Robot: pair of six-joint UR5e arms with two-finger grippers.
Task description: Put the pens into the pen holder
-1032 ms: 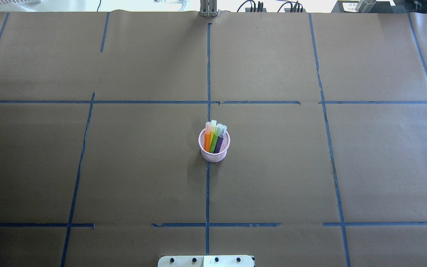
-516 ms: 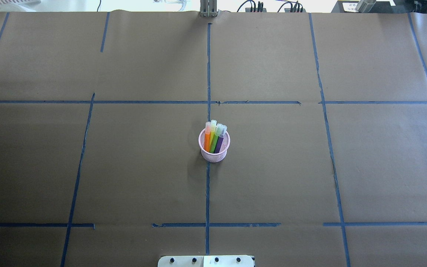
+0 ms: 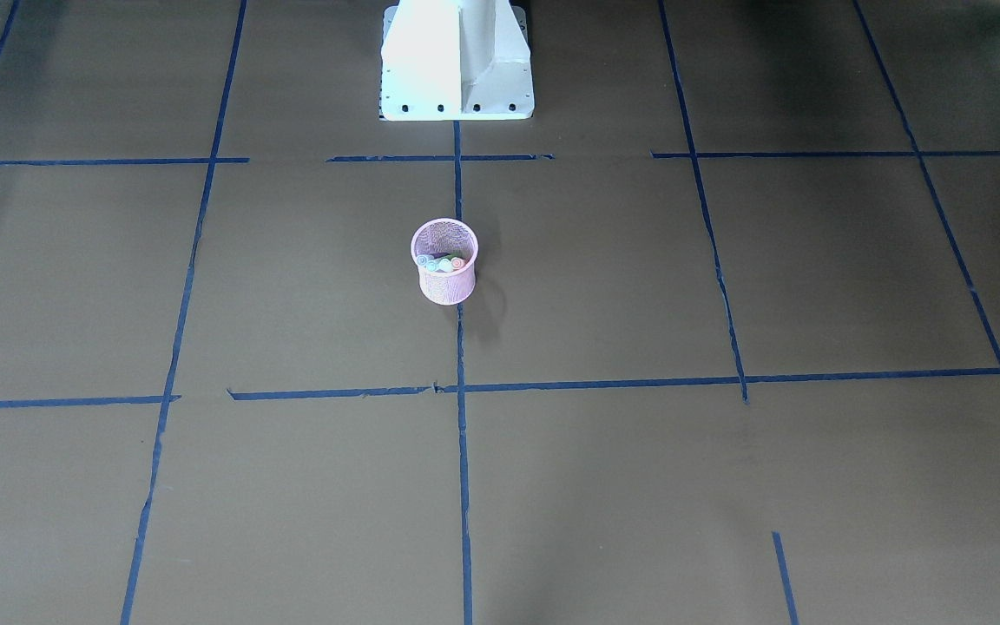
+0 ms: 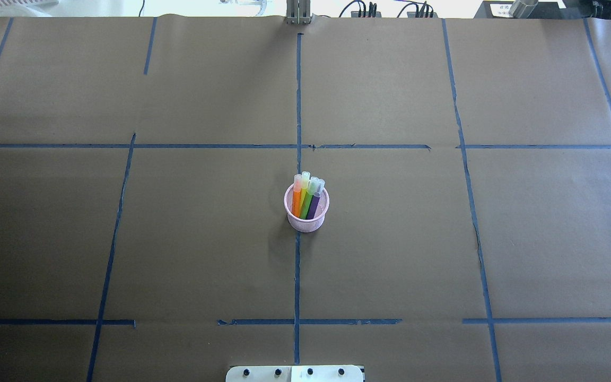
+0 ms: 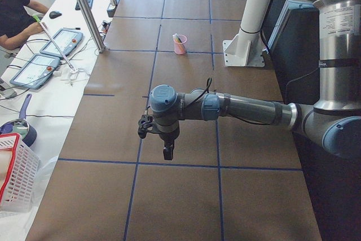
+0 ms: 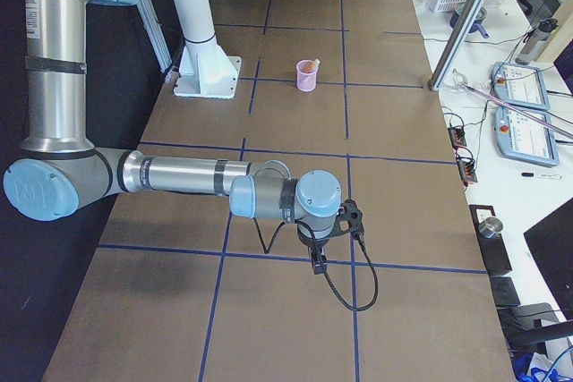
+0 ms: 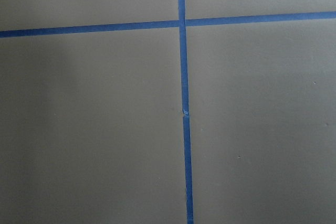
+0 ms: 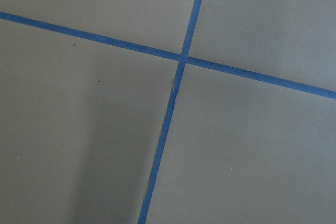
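Observation:
The pink mesh pen holder [image 4: 306,223] stands upright at the table's middle, and also shows in the front view [image 3: 445,285]. The orange [image 4: 296,204], yellow [image 4: 303,197], green [image 4: 308,201] and purple [image 4: 313,208] pens stand inside it, caps up, leaning toward the far rim. My left gripper [image 5: 167,152] shows only in the left side view, far from the holder; I cannot tell if it is open. My right gripper [image 6: 318,261] shows only in the right side view, also far from the holder; I cannot tell its state.
Blue tape lines [image 4: 297,106] cross the brown paper-covered table. The robot's white base [image 3: 457,61] stands at the near edge. A metal post [image 5: 84,9], tablets [image 5: 34,69] and a white basket [image 5: 14,173] sit beyond the table's far edge.

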